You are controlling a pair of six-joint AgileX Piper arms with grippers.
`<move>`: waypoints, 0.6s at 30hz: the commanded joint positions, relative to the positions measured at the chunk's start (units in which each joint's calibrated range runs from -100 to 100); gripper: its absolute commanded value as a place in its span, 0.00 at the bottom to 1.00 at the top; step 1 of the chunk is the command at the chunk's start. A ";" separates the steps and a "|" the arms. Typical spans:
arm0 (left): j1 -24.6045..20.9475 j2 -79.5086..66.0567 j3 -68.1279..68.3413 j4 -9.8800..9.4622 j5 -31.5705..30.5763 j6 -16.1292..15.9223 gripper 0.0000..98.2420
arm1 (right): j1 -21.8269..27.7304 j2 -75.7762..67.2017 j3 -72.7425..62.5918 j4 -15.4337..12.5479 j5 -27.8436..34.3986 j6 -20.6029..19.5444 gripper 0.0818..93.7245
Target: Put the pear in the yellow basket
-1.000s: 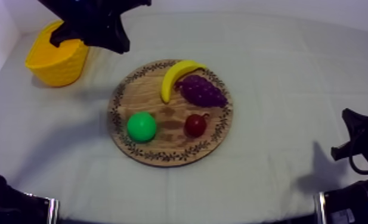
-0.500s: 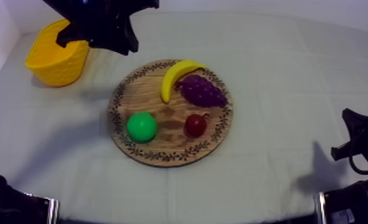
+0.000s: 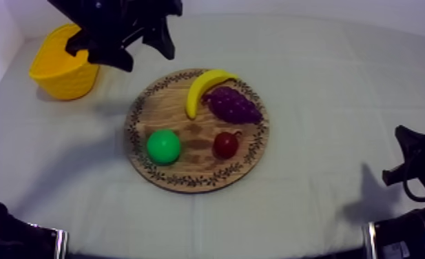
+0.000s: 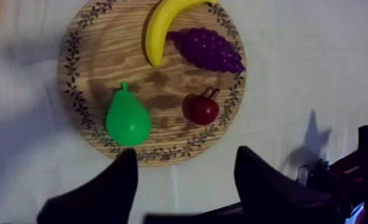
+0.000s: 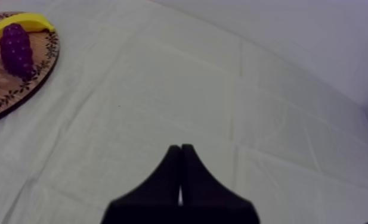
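Near board [image 4: 105,56], left jaws wide, empty.

My left arm [image 3: 111,24] hides part of the round yellow basket [image 3: 53,72]; the right wrist view crops the round wooden board [image 5: 13,89].

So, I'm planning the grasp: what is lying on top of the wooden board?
Four toy fruit lie on the wooden board: the pear, a banana, a bunch of grapes and a small red fruit. The wood beneath each is covered.
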 commanded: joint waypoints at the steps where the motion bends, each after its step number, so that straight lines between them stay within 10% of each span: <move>1: -0.03 0.02 0.37 0.11 0.08 -0.01 0.79 | -0.02 -0.03 -0.02 -0.02 -0.04 -0.02 0.00; 18: -1.65 3.70 5.24 -0.19 -0.56 -0.58 0.97 | -0.02 -0.03 -0.02 -0.02 -0.04 -0.02 0.00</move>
